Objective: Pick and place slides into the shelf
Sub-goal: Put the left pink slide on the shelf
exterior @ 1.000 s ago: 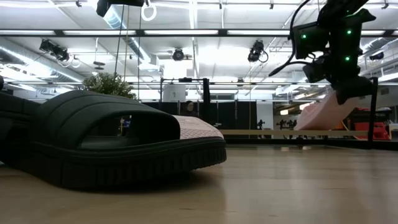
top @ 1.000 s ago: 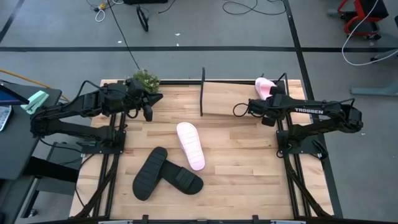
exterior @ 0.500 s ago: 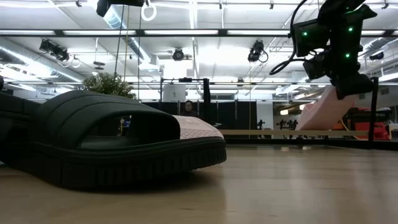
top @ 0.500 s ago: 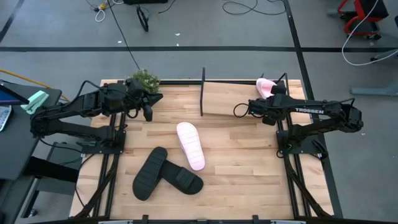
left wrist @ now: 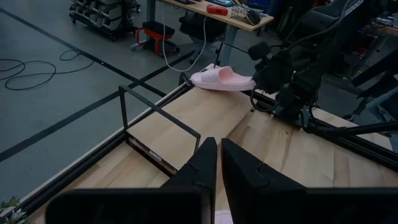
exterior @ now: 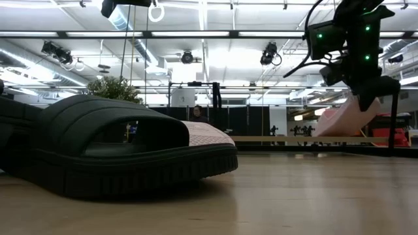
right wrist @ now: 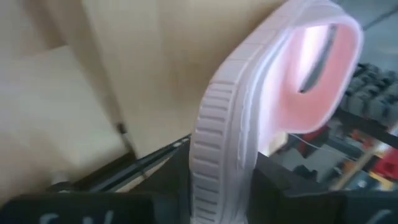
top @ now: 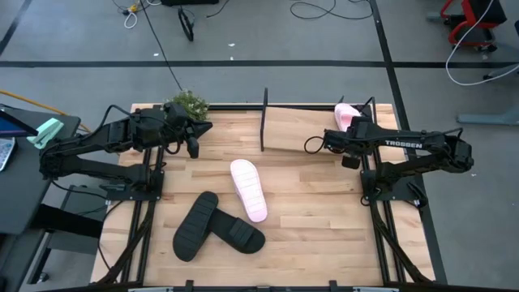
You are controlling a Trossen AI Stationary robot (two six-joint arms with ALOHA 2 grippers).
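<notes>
One pale pink slide is in my right gripper, which is opening around it at the shelf's right end. The shelf stands along the far edge, with a tilted wooden board between black rod posts. The other pink slide lies sole-up mid-table. The two black slides lie near the near edge, one overlapping the other; one fills the low view. My left gripper is shut and hovers beside the potted plant. My right gripper is around the pink slide at its heel end, one finger on the underside and one on the footbed, with the ribbed sole edge facing the wrist camera. The slide tilts with its strap end away from the fingers, low over the shelf's right end. Whether it touches the board I cannot tell.
A small green potted plant stands at the far left corner next to my left gripper. An upright black post marks the shelf's left end. Bare wood lies to the right of the pink slide on the table.
My right gripper has moved a little toward the table's near edge, carrying the pink slide with it. The slide stays tilted over the shelf's right end.
</notes>
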